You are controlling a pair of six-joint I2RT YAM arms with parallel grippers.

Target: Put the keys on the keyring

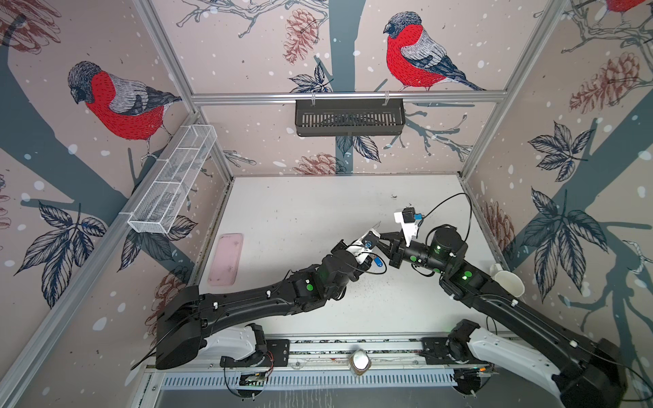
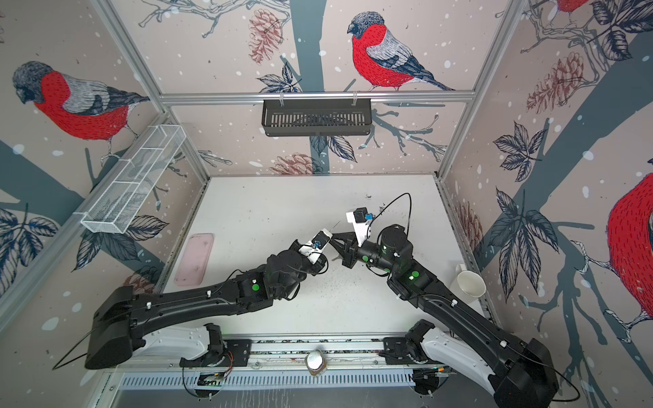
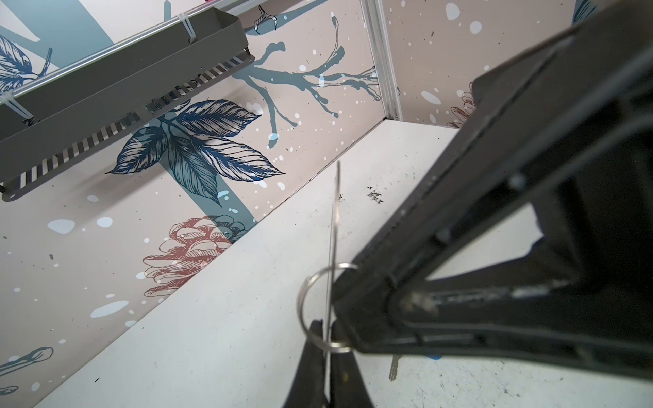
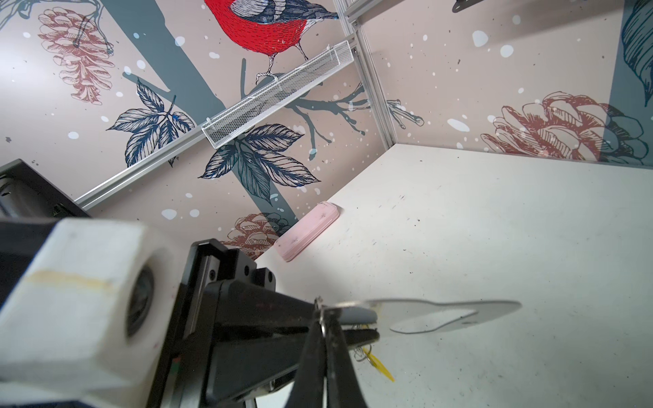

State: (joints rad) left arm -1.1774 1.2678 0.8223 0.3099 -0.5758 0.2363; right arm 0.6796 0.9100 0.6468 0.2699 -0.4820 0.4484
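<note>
The keyring (image 4: 494, 308), a thin grey plate with an oval cutout, is held above the table. Edge-on in the left wrist view, the keyring (image 3: 334, 212) runs up from my left gripper (image 3: 327, 326), which is shut on it. A small metal ring (image 3: 307, 300) hangs on the plate's edge. My right gripper (image 4: 322, 318) is shut on that ring. In both top views the two grippers meet tip to tip, right gripper (image 1: 382, 235) against left gripper (image 1: 374, 234). A yellow tag (image 4: 381, 368) dangles below the plate. A key (image 3: 393, 367) with a blue tag (image 1: 378, 262) shows under the grippers; whether it hangs or lies, I cannot tell.
A pink tray (image 1: 226, 259) lies at the table's left side. A white cup (image 1: 509, 282) stands at the right edge by the right arm. A black basket (image 1: 349, 116) hangs on the back wall and a white wire basket (image 1: 173, 180) on the left wall.
</note>
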